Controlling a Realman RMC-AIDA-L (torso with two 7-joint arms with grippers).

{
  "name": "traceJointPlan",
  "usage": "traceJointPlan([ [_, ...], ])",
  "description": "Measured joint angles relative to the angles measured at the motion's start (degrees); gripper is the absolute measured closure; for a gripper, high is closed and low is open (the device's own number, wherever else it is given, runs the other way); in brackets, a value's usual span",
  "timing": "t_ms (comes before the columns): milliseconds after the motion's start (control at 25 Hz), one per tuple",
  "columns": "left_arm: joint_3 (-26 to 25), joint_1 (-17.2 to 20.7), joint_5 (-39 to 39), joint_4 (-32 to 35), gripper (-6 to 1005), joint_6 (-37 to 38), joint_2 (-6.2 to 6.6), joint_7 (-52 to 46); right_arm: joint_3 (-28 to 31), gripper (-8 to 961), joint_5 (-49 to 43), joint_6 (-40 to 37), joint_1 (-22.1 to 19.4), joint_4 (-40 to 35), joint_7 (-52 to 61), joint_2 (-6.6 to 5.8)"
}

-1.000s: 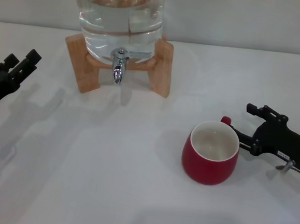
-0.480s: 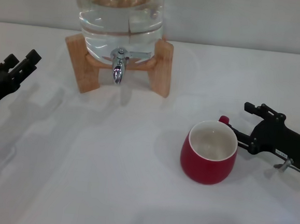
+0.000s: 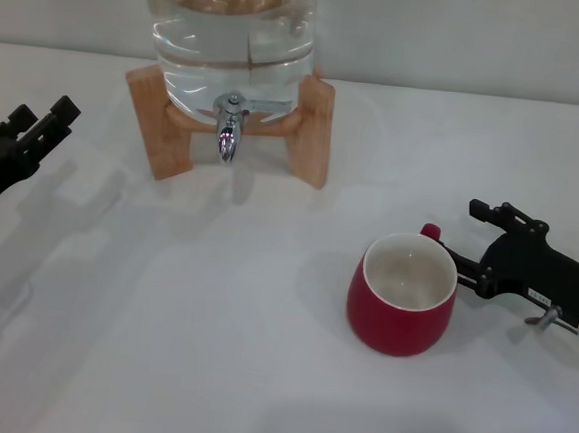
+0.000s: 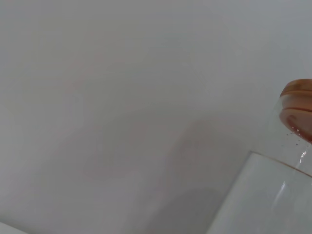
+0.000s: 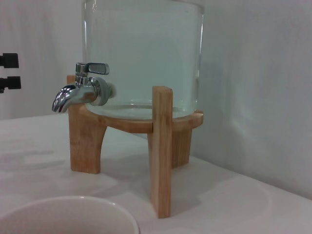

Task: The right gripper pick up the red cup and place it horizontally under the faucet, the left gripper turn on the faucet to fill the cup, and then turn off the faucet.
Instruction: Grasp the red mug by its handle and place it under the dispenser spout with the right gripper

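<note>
Upright, red cup (image 3: 402,296) just beside right tool (image 3: 467,253), faucet (image 3: 228,126) well apart

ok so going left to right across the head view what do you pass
left claw → wooden stand with the jar and faucet → red cup → right claw, right beside the cup's handle
</note>
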Motion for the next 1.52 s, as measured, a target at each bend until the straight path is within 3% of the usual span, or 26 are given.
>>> traceJointPlan([
  [1520,0.0,0.0,-0.6,-0.8,142,0.7,0.0,0.0,0.1,248,1.1,0.1,0.7,1.5,0.3,0.0],
])
